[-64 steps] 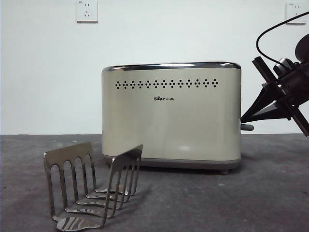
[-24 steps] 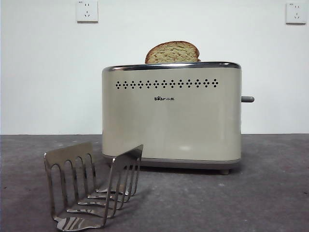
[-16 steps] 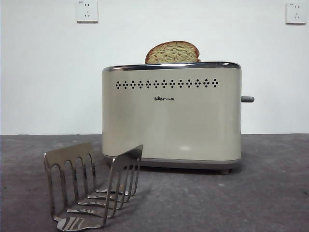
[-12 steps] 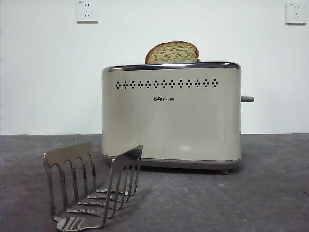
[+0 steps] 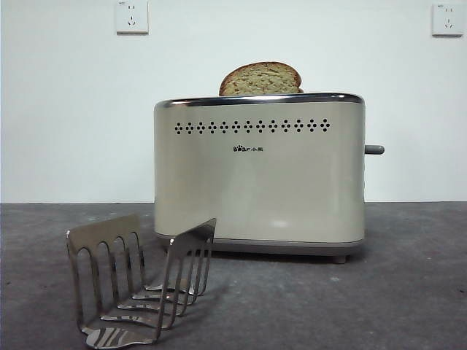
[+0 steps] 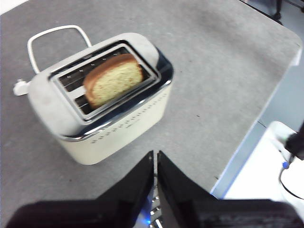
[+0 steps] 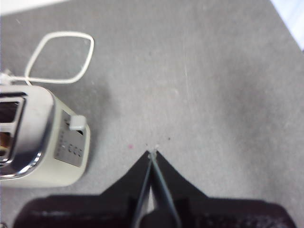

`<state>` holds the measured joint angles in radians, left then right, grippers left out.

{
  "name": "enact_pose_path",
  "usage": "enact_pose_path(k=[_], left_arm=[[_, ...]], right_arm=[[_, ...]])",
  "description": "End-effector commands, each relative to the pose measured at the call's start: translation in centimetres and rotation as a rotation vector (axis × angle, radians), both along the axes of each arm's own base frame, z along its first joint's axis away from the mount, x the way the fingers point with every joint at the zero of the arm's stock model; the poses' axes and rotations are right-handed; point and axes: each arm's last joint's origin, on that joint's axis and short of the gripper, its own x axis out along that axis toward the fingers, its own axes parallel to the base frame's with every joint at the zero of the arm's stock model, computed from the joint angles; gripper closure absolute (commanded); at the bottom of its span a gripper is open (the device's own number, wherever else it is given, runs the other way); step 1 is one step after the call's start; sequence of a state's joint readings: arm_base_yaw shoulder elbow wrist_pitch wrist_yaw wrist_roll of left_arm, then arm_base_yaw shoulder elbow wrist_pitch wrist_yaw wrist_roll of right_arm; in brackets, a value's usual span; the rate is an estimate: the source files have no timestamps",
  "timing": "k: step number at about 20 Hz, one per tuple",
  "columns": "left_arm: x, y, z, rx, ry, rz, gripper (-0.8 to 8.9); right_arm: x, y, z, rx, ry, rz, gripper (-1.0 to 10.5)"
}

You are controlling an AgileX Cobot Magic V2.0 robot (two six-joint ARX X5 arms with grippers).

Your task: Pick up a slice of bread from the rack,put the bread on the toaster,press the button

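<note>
Standing in the slot of the boxy cream-beige toaster (image 5: 259,175) with chrome top rim, dotted vent row and "Bear" logo, the brown-crusted, speckled bread slice (image 5: 260,79) lies ahead of the left gripper (image 6: 156,164), whose jaws are closed and empty. The right gripper (image 7: 152,159), also closed and empty, hangs beside the toaster's grey stubby lever (image 7: 77,122). The shiny steel comb-like rack (image 5: 139,281) sits empty.

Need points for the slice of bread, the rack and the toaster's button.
slice of bread (image 5: 260,79): front view, on the crumb face that shows above the toaster's top.
rack (image 5: 102,240): front view, on the nearer slotted divider.
button (image 5: 374,149): front view, on the grey lever knob at the toaster's narrow end.
</note>
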<state>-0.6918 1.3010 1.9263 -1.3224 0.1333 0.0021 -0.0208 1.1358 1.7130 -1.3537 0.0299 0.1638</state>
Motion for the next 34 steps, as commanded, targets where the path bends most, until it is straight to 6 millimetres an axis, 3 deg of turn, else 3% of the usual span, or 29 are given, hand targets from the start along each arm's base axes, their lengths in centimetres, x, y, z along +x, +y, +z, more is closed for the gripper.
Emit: enact_pose_path(k=[1, 10, 14, 16, 18, 20, 23, 25, 27, 29, 34], left_arm=[[-0.1, 0.7, 0.3, 0.006, -0.036, 0.004, 7.96], [-0.5, 5.3, 2.0, 0.091, -0.329, -0.003, 7.96], [-1.4, 8.2, 0.2, 0.167, -0.401, 0.099, 7.96], [-2.0, 9.2, -2.3, 0.196, -0.443, 0.151, 7.96], [-2.5, 10.0, -6.5, 0.211, -0.496, 0.204, 7.96], [-2.8, 10.6, -11.9, 0.198, -0.565, 0.263, 7.96], [-3.2, 11.1, -21.1, 0.014, -0.682, 0.345, 7.96], [-3.7, 11.4, -26.2, -0.093, -0.734, 0.41, 7.96], [-4.1, 11.7, -29.8, -0.122, -0.757, 0.51, 7.96], [-4.4, 11.9, -32.1, -0.135, -0.744, 0.599, 7.96], [-4.5, 12.7, -33.1, -0.056, -0.65, 0.785, 7.96]], right_arm=[[1.8, 0.0, -0.9, -0.006, 0.07, 0.001, 9.5], [9.6, -0.2, -4.7, -0.002, 0.233, 0.002, 9.5], [12.2, -0.2, -5.8, -0.002, 0.213, 0.002, 9.5], [13.2, -0.3, -6.0, -0.003, 0.182, 0.002, 9.5], [13.9, -0.3, -6.0, -0.004, 0.14, 0.001, 9.5], [14.4, -0.3, -5.7, -0.007, 0.09, -0.001, 9.5], [14.8, -0.3, -5.3, -0.009, 0.029, -0.001, 9.5], [14.9, -0.3, -5.2, -0.009, 0.008, -0.002, 9.5], [14.9, -0.3, -5.2, -0.009, 0.007, -0.002, 9.5], [14.9, -0.3, -5.2, -0.009, 0.007, -0.002, 9.5], [14.9, -0.3, -5.2, -0.012, 0.007, -0.004, 9.5]])
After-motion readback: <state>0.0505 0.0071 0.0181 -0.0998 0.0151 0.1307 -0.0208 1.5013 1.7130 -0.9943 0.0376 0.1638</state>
